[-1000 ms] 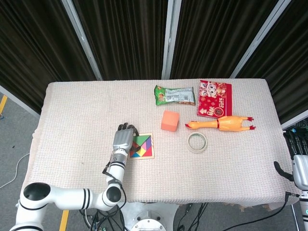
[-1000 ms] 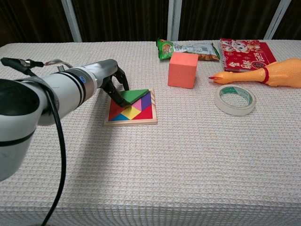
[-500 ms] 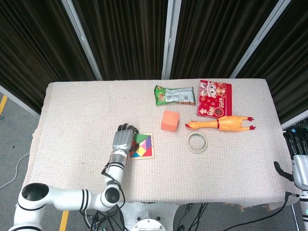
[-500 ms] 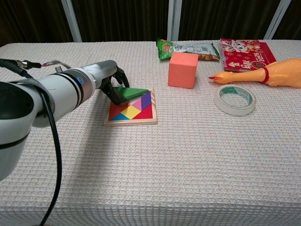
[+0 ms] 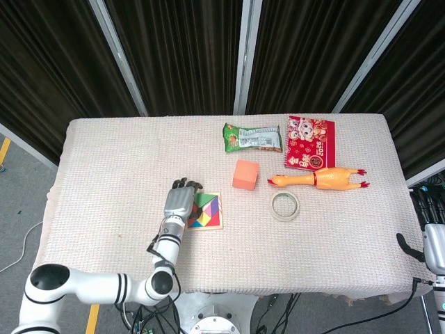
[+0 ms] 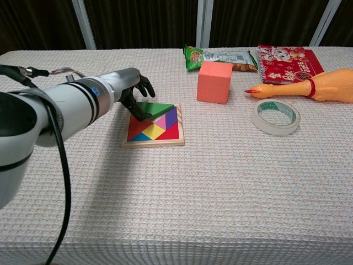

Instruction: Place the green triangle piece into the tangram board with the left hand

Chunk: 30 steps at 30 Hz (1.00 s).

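Note:
The green triangle piece (image 6: 158,107) lies nearly flat over the far edge of the wooden tangram board (image 6: 154,143), above the other coloured pieces. My left hand (image 6: 135,95) stands at the board's far left corner and has let go of the triangle, with only its thumb still at the left end; its other fingers are curled above it. From the head view, the left hand (image 5: 179,202) covers the left side of the board (image 5: 208,227) and only part of the green triangle piece (image 5: 204,200) shows. My right hand (image 5: 434,249) hangs off the table's right edge, its fingers unclear.
An orange cube (image 6: 214,81) stands behind the board on its right. A tape roll (image 6: 275,116), a rubber chicken (image 6: 309,87), a red booklet (image 6: 285,59) and a green snack bag (image 6: 220,57) fill the far right. The table has a woven cloth (image 6: 182,204).
The left hand has lowered the green triangle from a raised tilt down onto the board's far edge. Its upper fingers have curled up off the piece. The right hand has not moved.

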Motion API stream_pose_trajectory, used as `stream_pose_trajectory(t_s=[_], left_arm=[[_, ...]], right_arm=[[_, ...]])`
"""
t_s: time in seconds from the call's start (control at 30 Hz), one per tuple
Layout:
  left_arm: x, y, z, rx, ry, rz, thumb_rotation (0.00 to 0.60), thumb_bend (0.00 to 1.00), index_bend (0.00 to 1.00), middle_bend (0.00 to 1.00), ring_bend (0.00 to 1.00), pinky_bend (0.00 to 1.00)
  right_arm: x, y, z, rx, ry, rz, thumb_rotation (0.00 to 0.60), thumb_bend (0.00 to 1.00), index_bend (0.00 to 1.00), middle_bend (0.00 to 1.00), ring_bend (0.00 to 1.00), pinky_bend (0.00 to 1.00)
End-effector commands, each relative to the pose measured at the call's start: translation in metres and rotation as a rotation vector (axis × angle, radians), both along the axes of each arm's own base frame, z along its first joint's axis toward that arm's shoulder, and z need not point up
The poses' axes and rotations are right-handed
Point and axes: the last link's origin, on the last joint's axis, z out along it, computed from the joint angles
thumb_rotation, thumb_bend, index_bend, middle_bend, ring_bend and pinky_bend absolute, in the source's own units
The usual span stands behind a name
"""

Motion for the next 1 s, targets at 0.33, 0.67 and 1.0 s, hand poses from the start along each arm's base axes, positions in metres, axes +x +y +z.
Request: stream_pose_trajectory(t_s=[0.33,0.67,1.0], left_arm=[[-0.015,0.001,0.028,0.042,0.031,-0.041,0.6,0.35,0.27,0.15,0.0,0.04],[-0.034,0.001,0.026,-0.038,0.001,-0.077,0.6,0.35,0.3,0.1,0.0,0.02],[-0.03,0.006,0.019,-0.052,0.006,-0.091,0.6,0.35,0.29,0.1,0.0,0.02]], right_arm=[[0.0,-0.001,0.0,-0.003,-0.002,0.0,0.6,0.21,0.0,0.0,0.0,0.0],[0.001,-0.002,0.0,-0.005,0.002,0.002,0.6,0.21,0.0,0.0,0.0,0.0],[-0.002,-0.001,0.002,-0.008,-0.002,-0.008,0.6,0.21,0.0,0.0,0.0,0.0]])
